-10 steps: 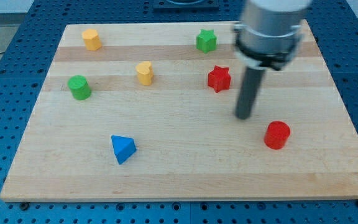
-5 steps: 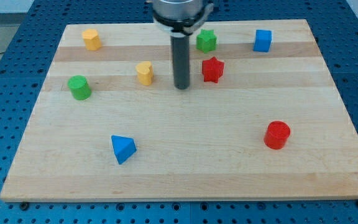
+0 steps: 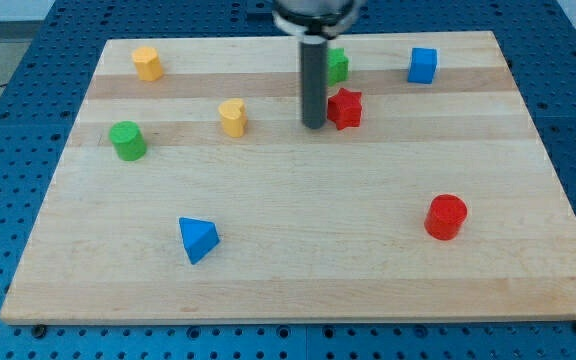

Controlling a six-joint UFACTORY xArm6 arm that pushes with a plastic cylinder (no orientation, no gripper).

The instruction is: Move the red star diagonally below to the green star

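Observation:
The red star (image 3: pixel 346 108) lies on the wooden board near the view's top, just below and slightly right of the green star (image 3: pixel 337 65). The dark rod partly hides the green star's left side. My tip (image 3: pixel 315 125) rests on the board at the red star's left side, touching it or nearly so.
A blue cube (image 3: pixel 423 65) sits at the top right. A red cylinder (image 3: pixel 446 216) is at the lower right. A yellow block (image 3: pixel 233 117) lies left of my tip, another yellow block (image 3: pixel 148 63) at the top left, a green cylinder (image 3: pixel 127 140) at the left, a blue triangular block (image 3: pixel 198 239) at the lower left.
My tip moved from the red star's lower right across to its left, then right up against its left side. The red star shifted up and slightly left, then slightly right.

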